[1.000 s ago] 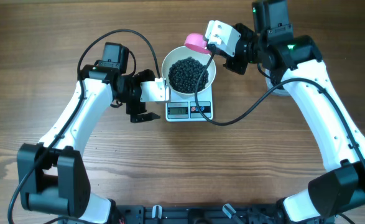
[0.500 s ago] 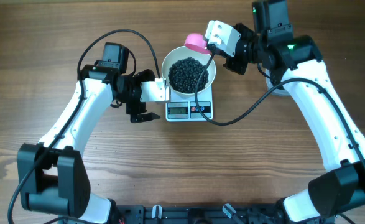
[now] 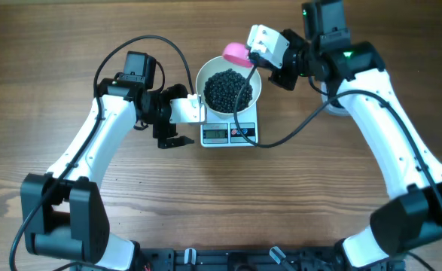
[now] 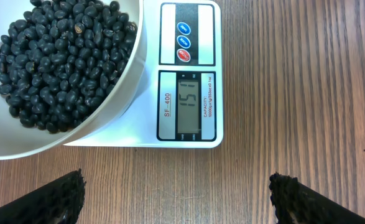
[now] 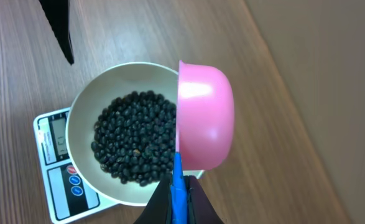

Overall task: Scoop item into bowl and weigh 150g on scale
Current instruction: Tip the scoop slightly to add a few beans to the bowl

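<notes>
A white bowl (image 3: 200,81) holding the item, black beans (image 3: 228,89), stands on the white scale (image 3: 247,134). In the left wrist view the scale (image 4: 188,134) shows 151 on its display, beside the bowl (image 4: 117,93) and the beans (image 4: 58,56). My right gripper (image 3: 261,62) is shut on the blue handle (image 5: 178,186) of a pink scoop (image 3: 236,51). In the right wrist view the scoop (image 5: 204,118) is tipped on its side over the bowl's (image 5: 79,124) rim, above my right gripper (image 5: 179,202). My left gripper (image 3: 177,117) stands open left of the scale, with only wood between my left gripper's (image 4: 176,199) fingers.
A black cable (image 3: 241,113) hangs across the bowl and scale. A pale container edge (image 3: 333,104) shows under the right arm. Wooden table top (image 3: 221,203) stretches in front of the scale.
The right arm has shifted slightly downward with the scoop. The left arm, bowl and scale have not moved.
</notes>
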You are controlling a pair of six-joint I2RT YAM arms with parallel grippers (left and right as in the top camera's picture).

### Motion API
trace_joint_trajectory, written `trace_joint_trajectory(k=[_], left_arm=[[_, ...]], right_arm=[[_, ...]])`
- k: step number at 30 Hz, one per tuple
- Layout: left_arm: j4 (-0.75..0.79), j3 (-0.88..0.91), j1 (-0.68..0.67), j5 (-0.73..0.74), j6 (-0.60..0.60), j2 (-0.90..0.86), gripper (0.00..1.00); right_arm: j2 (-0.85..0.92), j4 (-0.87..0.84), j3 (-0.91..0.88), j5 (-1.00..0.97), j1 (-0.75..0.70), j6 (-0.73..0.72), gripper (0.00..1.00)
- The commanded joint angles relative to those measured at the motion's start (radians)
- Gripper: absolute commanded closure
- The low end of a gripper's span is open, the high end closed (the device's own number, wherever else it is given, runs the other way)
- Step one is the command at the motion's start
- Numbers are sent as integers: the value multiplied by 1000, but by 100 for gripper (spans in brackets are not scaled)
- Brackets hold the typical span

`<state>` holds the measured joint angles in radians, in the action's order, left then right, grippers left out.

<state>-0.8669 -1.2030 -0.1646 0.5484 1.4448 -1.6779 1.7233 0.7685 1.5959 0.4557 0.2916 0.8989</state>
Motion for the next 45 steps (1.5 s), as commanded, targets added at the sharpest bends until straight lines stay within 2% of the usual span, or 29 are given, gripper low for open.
trace_joint_trajectory(k=[1,24,35,38,45], left_arm=[[0,6,-2,23,-10,-11,0],[0,6,-2,23,-10,-11,0],[0,6,-2,23,-10,-11,0],[0,6,-2,23,-10,-11,0],[0,6,-2,23,-10,-11,0]], right_arm=[[56,4,19,74,-3,-19,96],[219,45,14,72,-1,-38,96],[251,-57,14,72,-1,-38,96],[251,-38,14,72,-1,-135,96],[251,76,14,85,0,-143,96]])
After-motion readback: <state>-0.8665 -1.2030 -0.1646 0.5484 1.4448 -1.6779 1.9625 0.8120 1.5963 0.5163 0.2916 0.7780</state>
